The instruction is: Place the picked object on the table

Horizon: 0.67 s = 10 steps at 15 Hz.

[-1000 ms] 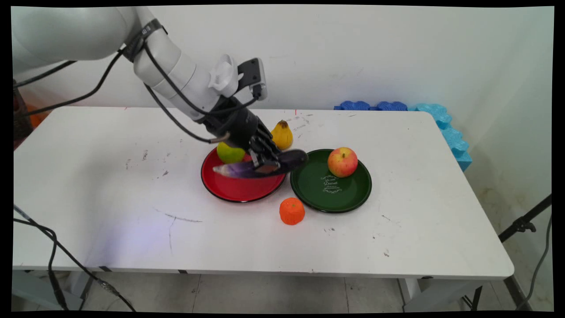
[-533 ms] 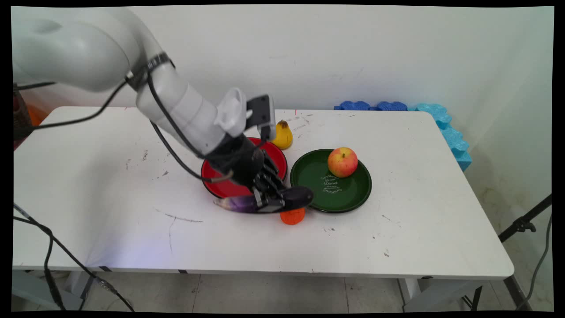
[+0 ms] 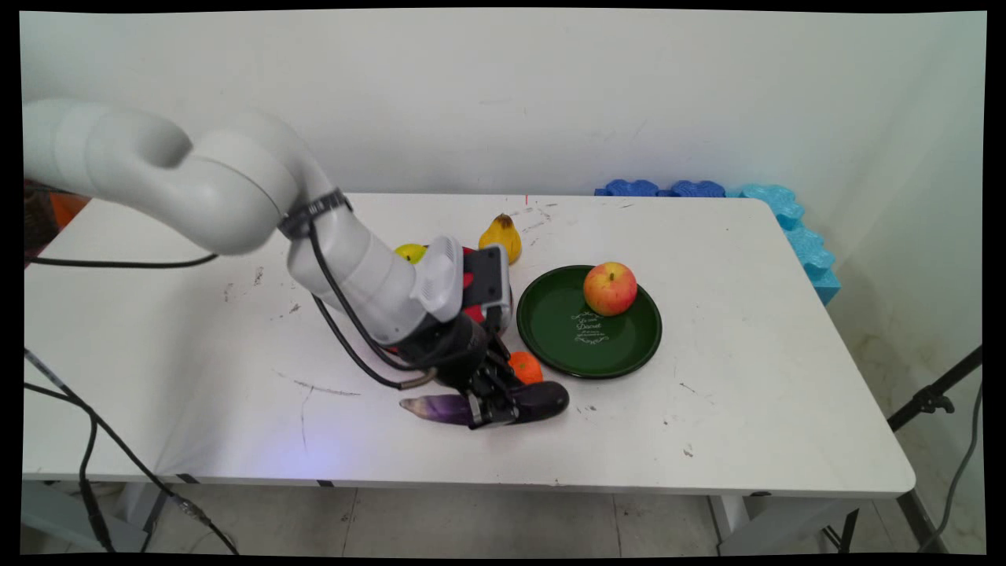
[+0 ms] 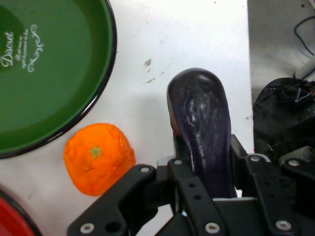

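The gripper (image 3: pixel 493 409) was clamped across the middle of an aubergine (image 3: pixel 538 398), both ends projecting so the load hung balanced and level. It was low over the table (image 3: pixel 747 409) near the front edge; whether the aubergine touched the surface could not be told. An orange (image 4: pixel 98 158) lay just beside it, a green plate (image 3: pixel 566 354) with an apple (image 3: pixel 610 288) beyond. A pear (image 3: pixel 501 237), a lime (image 3: pixel 411 252) and a red plate (image 3: pixel 470 280), largely hidden by the arm, stood behind.

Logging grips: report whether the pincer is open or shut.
Shut: the pincer clamps the purple eggplant just above the table.
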### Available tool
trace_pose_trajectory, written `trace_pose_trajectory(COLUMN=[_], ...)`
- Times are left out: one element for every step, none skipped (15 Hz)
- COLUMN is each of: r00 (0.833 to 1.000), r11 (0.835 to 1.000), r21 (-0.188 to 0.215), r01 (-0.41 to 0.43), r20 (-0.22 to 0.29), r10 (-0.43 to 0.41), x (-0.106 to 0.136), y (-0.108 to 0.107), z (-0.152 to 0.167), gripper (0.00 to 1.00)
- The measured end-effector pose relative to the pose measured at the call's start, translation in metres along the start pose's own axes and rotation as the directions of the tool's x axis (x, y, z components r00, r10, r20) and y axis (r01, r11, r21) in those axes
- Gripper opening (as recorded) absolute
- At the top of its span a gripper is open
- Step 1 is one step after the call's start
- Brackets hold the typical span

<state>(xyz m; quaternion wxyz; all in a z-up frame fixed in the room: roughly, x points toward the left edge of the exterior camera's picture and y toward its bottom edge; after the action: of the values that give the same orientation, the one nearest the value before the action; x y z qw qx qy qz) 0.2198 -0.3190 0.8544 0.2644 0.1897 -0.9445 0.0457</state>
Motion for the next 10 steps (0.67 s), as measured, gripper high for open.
trace_pose_trajectory(r00=[1.0, 1.0, 1.0, 1.0, 1.0, 1.0, 1.0, 1.0, 1.0, 1.0], r11=[1.0, 1.0, 1.0, 1.0, 1.0, 1.0, 1.0, 1.0, 1.0, 1.0], r21=[0.0, 0.0, 0.0, 0.0, 0.001, 0.001, 0.002, 0.003, 0.003, 0.004], r01=[-0.003, -0.006, -0.01, -0.014, -0.017, -0.019, -0.022, -0.023, -0.025, -0.027], r20=[0.0, 0.0, -0.001, -0.002, -0.002, -0.003, -0.004, -0.004, -0.005, -0.006], r10=[0.003, 0.006, 0.01, 0.014, 0.017, 0.019, 0.022, 0.023, 0.025, 0.027], x=[-0.001, -0.003, -0.005, -0.007, -0.008, -0.01, -0.011, -0.012, -0.013, -0.014], y=[0.0, 0.0, 0.0, 0.001, 0.001, 0.001, 0.001, 0.001, 0.002, 0.002], z=[0.004, 0.009, 0.015, 0.02, 0.024, 0.028, 0.032, 0.034, 0.037, 0.04], gripper=[0.0, 0.0, 0.0, 0.0, 0.0, 0.0, 0.0, 0.0, 0.0, 0.0])
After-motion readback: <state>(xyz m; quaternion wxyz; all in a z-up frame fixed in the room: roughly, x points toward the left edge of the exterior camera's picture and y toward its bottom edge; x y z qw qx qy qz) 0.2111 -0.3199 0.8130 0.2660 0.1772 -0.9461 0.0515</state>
